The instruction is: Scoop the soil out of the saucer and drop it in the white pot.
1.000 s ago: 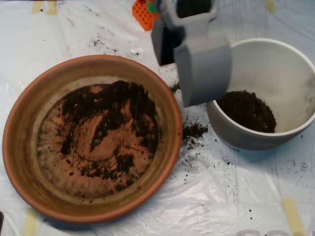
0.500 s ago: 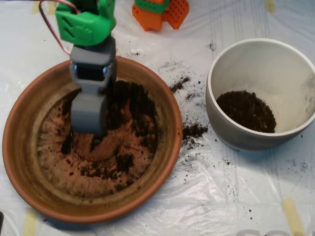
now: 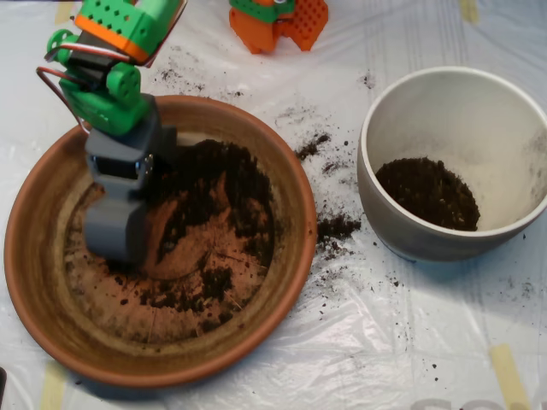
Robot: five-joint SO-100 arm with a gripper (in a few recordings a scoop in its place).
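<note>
Over the left half of the saucer (image 3: 291, 248) the grey scoop (image 3: 115, 231) points down into the dish, its tip at the flat bottom beside the dark soil (image 3: 218, 192). From above, whether its two shells are parted or closed cannot be told, nor whether any soil sits inside it. A green and orange arm (image 3: 111, 60) carries it, coming in from the upper left corner, with a red wire looping at its side.

Most of the soil in the saucer lies in a ragged patch across the upper and right part of the bottom, with smaller clumps and crumbs lower down; the middle of the bottom shows bare, stained terracotta.

To the right, well apart from the scoop, stands the white pot (image 3: 402, 231), with a mound of soil lying in its lower left part. Between saucer and pot, spilled soil (image 3: 336, 229) dots the clear plastic sheet (image 3: 342, 342) that covers the table, one clump just beside the pot's wall. The open orange fingers of a second gripper show at the top edge.
</note>
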